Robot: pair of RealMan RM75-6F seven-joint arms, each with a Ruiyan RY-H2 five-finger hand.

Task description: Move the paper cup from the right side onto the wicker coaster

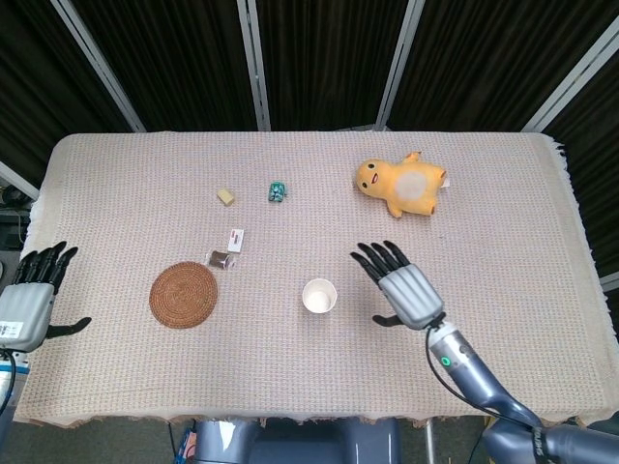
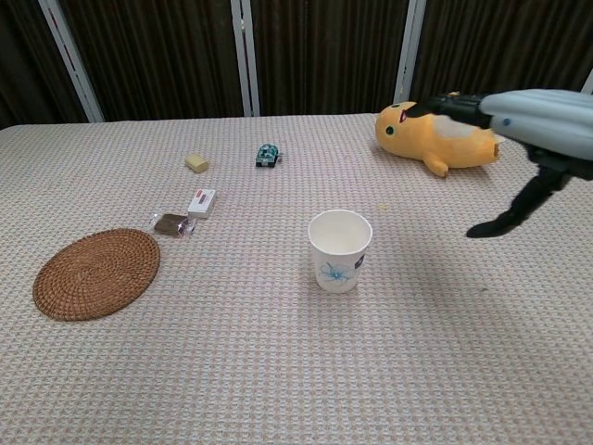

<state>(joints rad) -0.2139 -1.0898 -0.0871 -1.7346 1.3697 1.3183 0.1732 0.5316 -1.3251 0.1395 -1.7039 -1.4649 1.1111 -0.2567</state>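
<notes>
The white paper cup (image 1: 319, 296) (image 2: 339, 249), printed with a blue flower, stands upright on the tablecloth near the table's middle, with nothing touching it. The round wicker coaster (image 1: 184, 295) (image 2: 95, 273) lies bare to its left, well apart from the cup. My right hand (image 1: 404, 288) (image 2: 528, 129) hovers to the right of the cup with fingers spread and nothing in it. My left hand (image 1: 31, 301) is open at the table's left edge, seen only in the head view.
A yellow plush toy (image 1: 402, 185) (image 2: 441, 130) lies at the back right. A small teal toy car (image 1: 278, 191), a tan block (image 1: 226, 196) and two small packets (image 1: 228, 248) lie behind the coaster. The beige woven tablecloth (image 1: 503, 242) covers the whole table.
</notes>
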